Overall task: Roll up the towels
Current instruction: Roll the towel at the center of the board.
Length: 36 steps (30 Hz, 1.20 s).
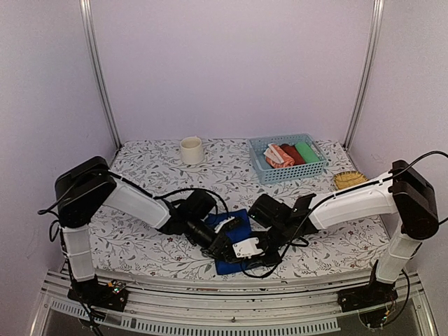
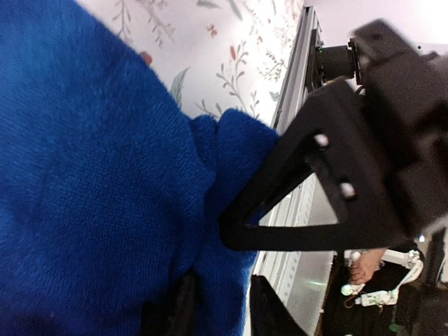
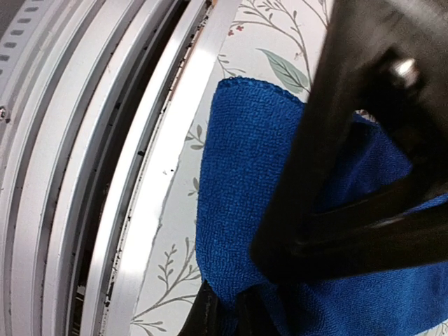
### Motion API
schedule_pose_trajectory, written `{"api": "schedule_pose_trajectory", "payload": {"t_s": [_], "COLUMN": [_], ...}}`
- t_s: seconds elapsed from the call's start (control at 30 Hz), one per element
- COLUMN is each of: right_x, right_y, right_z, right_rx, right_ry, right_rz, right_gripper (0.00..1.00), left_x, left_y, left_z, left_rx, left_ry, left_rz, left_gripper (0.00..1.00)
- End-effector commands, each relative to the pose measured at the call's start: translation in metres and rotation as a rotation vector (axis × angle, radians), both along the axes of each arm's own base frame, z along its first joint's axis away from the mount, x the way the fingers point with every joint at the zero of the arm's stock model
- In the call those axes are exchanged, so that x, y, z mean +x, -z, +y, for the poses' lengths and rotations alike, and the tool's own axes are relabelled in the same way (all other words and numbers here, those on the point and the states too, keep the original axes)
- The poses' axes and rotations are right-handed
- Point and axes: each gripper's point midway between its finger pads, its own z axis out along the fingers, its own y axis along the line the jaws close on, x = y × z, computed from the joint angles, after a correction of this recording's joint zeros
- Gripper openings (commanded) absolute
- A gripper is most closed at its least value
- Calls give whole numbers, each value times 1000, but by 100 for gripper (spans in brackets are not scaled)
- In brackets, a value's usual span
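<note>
The royal blue towel (image 1: 224, 267) lies bunched near the table's front edge, with both grippers on it. In the left wrist view the blue towel (image 2: 91, 182) fills about the left half of the frame, and a fold of it sits between the parted fingers of my left gripper (image 2: 220, 297); these stand open. My right gripper (image 3: 227, 311) is shut on a corner of the blue towel (image 3: 238, 175) right beside the table's front rail. From above, the left gripper (image 1: 222, 241) and right gripper (image 1: 256, 253) meet over the cloth. The orange-salmon towel (image 1: 275, 155) lies rolled in the basket.
A blue basket (image 1: 260, 168) at the back right also holds a red roll (image 1: 290, 154) and a green roll (image 1: 306, 151). A cream cup (image 1: 192, 150) stands at the back centre. A yellow round thing (image 1: 348, 180) lies at the right. The metal front rail (image 3: 133, 210) runs close to the towel.
</note>
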Motion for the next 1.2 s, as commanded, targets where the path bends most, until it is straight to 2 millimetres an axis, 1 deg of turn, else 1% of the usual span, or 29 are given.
{"api": "schedule_pose_trajectory", "payload": {"t_s": [0.0,0.07,0.13,0.2,0.23,0.27,0.3,0.37,0.43,0.5,0.57,0.63,0.67,0.7,0.73,0.77,0.87,1.03,1.1,1.17], "right_x": [-40,-46,-45,-38,-28,-25,-19,-9,0,10,13,16,16,16,15,14,13,12,13,13], "right_y": [12,5,1,2,-2,5,7,11,17,21,33,39,41,42,42,42,43,47,48,49], "right_z": [-13,-12,-9,-5,1,2,4,9,11,13,11,12,11,11,11,10,7,5,4,4], "right_rx": [-99,-110,-121,-134,-127,-155,-166,-187,-210,-223,-264,-275,-280,-281,-283,-287,-296,-308,-313,-316], "right_ry": [-52,-42,-19,9,25,40,55,90,127,162,189,194,196,197,197,198,202,206,210,214], "right_rz": [227,326,416,498,521,562,594,678,768,845,915,928,932,936,939,941,943,935,932,933], "right_gripper": [5,4,4,4,4,4,4,4,4,4,4,4,4,4,4,4,5,5,5,5], "left_x": [25,34,48,49,43,37,32,9,3,-7,-21,-30,-30,-28,-27,-24,-20,-18,-13,-10], "left_y": [-26,-35,-25,-25,-28,-33,-41,-52,-54,-51,-45,-37,-31,-26,-18,-12,-5,-6,-7,-9], "left_z": [26,44,67,80,82,84,84,81,88,92,87,79,75,71,67,63,53,38,36,39], "left_rx": [2,39,148,173,171,172,163,138,190,235,225,229,257,299,351,396,467,469,501,549], "left_ry": [-81,-154,-269,-332,-340,-346,-358,-342,-369,-347,-256,-149,-100,-52,12,66,177,234,233,234], "left_rz": [-288,-416,-512,-593,-660,-739,-827,-952,-1014,-1050,-1103,-1153,-1186,-1221,-1258,-1302,-1429,-1503,-1527,-1534], "left_gripper": [33,35,35,35,35,35,35,35,34,32,32,35,41,52,56,56,55,47,44,43]}}
